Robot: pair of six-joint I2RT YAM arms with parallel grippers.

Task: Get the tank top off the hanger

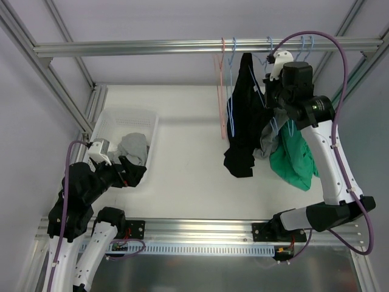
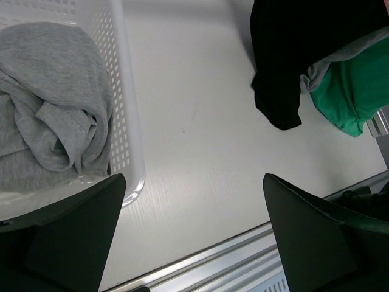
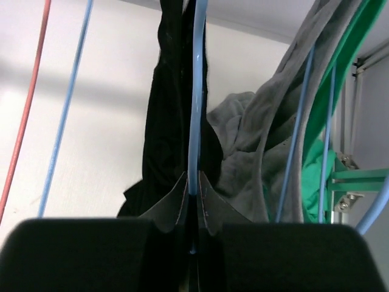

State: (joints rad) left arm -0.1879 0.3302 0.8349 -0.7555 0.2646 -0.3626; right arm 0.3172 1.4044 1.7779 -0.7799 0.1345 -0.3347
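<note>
The black tank top hangs on a blue hanger from the top rail, right of centre. My right gripper is up at the rail and shut on that hanger's blue wire; in the right wrist view the wire runs between the closed fingers, with the black cloth draped on both sides. My left gripper is open and empty, held well above the table at the basket's near right corner. In the left wrist view it has only table between the fingers, and the tank top's hem is far off.
A white basket at the left holds a grey garment. A grey garment and a green one hang on blue hangers right of the tank top. An empty red hanger hangs to its left.
</note>
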